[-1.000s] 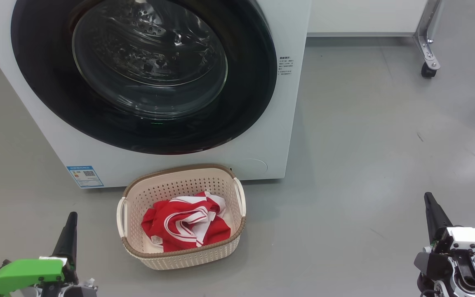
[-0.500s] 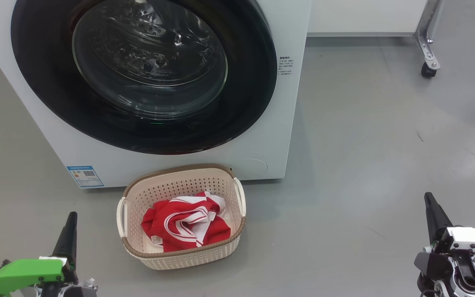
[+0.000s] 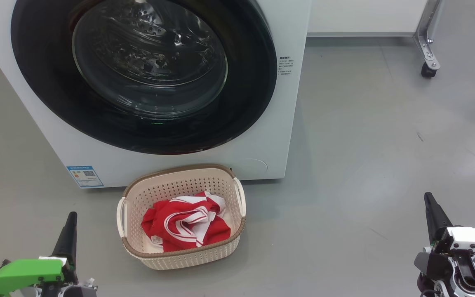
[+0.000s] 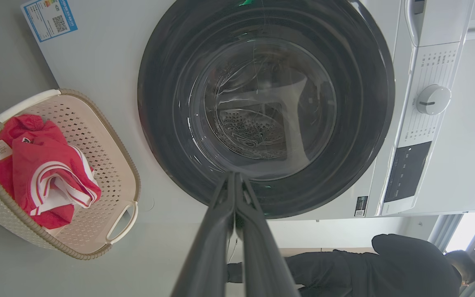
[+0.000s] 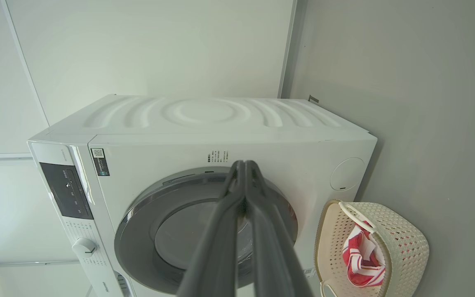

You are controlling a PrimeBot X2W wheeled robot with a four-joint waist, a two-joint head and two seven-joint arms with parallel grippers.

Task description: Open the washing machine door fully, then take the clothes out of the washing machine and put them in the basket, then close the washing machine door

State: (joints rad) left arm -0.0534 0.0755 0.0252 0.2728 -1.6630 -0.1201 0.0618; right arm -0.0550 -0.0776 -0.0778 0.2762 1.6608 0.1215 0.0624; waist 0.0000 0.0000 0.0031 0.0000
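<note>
Grey floor (image 3: pixel 365 165) is stretching under both hands. The left hand (image 3: pixel 71 218) and right hand (image 3: pixel 429 200) are hovering with fingers pressed together, gripping nothing. Between them, nearer the left hand, the basket (image 3: pixel 179 260) is holding the clothes (image 3: pixel 179 227). Beyond it the washing machine (image 3: pixel 287 123) is standing, with the washing machine door (image 3: pixel 245 103) sitting closed.

You were in a lab-like test room. The washing machine (image 3: pixel 262 156) stood alone on bare grey floor (image 3: pixel 365 144). A wheeled metal frame (image 3: pixel 428 53) was parked nearby.
</note>
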